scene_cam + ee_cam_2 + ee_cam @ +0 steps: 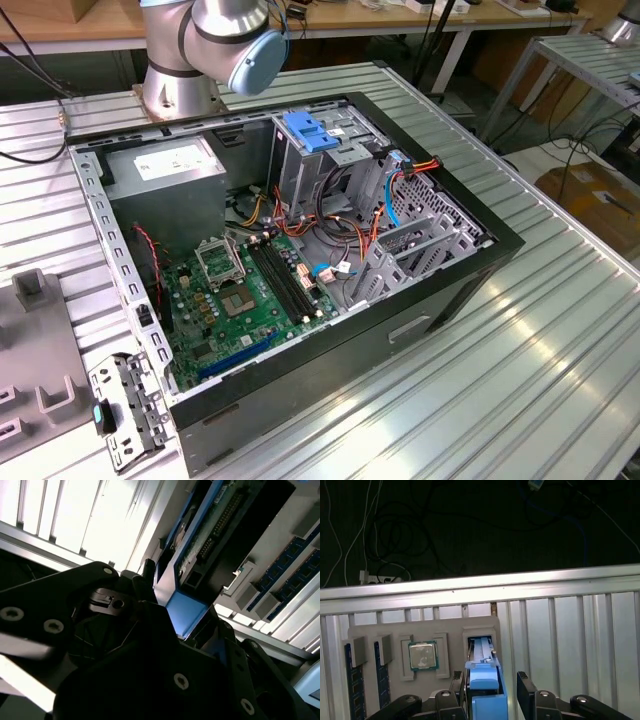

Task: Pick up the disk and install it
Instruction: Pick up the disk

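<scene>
In the first wrist view the disk (pixel 485 680) shows edge-on, with its bright blue carrier rail uppermost. It stands upright at a slot of the grey parts tray (pixel 395 630). My gripper (pixel 487 695) is part open around the disk's near end, one black finger (pixel 526 690) on each side of the rail. In the second wrist view the disk (pixel 220 525) shows its dark circuit-board face and a blue rail, running away from the gripper (pixel 182 620). Whether the disk has risen out of its slot I cannot tell.
The open computer case (pixel 430 300) lies on the ribbed metal table, with a metal drive cage (pixel 330 170) topped by a blue bracket (pixel 308 130). The grey tray (pixel 40 340) sits at the exterior view's left. It holds a processor (pixel 423 656) and memory sticks (pixel 352 680).
</scene>
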`<move>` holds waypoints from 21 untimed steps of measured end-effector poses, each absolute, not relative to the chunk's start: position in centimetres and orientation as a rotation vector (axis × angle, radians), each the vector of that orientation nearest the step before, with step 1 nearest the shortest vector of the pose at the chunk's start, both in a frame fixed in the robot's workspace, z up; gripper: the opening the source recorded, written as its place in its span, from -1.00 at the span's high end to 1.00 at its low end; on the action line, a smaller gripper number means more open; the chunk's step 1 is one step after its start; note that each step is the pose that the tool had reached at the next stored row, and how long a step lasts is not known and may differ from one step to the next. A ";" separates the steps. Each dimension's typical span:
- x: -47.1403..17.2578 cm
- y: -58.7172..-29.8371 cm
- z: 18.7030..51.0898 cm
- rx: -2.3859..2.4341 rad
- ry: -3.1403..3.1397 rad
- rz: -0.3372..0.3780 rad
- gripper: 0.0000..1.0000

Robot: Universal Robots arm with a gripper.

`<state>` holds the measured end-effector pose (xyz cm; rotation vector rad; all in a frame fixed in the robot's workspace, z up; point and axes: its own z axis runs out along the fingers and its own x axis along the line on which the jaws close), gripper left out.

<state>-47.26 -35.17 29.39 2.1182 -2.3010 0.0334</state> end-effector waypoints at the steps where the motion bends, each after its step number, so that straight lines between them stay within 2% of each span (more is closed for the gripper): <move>1: -47.3 -35.2 29.4 2.118 -2.301 0.034 -0.05; 2: -47.3 -35.2 29.4 2.118 -2.300 0.035 0.09; 21: -47.0 -35.8 29.5 2.119 -2.297 0.038 0.09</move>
